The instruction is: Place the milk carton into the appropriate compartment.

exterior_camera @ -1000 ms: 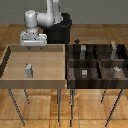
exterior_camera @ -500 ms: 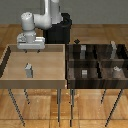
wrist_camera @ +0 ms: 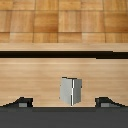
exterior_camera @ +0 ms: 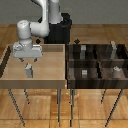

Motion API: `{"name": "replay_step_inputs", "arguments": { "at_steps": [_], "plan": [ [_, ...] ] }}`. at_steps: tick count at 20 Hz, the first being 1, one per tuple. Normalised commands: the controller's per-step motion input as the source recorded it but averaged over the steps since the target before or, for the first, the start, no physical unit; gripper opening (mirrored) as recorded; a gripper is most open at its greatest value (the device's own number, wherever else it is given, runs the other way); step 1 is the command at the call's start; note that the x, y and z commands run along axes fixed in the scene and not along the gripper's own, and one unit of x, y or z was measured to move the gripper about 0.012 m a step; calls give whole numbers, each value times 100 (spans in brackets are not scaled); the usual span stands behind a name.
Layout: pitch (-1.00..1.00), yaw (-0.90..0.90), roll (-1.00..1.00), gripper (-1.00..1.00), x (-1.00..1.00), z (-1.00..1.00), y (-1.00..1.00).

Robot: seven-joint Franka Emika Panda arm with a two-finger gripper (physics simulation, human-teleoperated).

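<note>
Wood-plank floor all round, and two legged stands side by side: a pale walled surface [exterior_camera: 50, 80] on the exterior view's left, a dark compartment tray [exterior_camera: 98, 62] on its right. The pincer [exterior_camera: 28, 62] hangs low over the pale surface, fingers spread apart and gripping nothing. Directly beneath it stands the carton [exterior_camera: 29, 71], upright, small and grey, with a clear gap between its top and the fingertips. From the wrist view the carton [wrist_camera: 71, 91] sits squarely between the two dark fingertips [wrist_camera: 19, 102], touching neither, one corner turned toward the camera. The tray lies well off to the pincer's side, past the surface's wall. Inside it, small grey objects sit in separate compartments: a cube [exterior_camera: 84, 72] in a near one, a taller box [exterior_camera: 114, 46] in a far corner one. Others there are too blurred to name.
</note>
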Motion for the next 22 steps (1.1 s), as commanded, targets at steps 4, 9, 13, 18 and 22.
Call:
{"name": "replay_step_inputs", "arguments": {
  "at_steps": [4,9,13,18,22],
  "plan": [
    [0,0,0,100,0,-25,0],
    [0,0,0,100,0,-80,0],
    [0,0,0,-100,0,-50,0],
    [0,0,0,-100,0,0,0],
    [0,0,0,-100,0,50,0]
  ]
}}
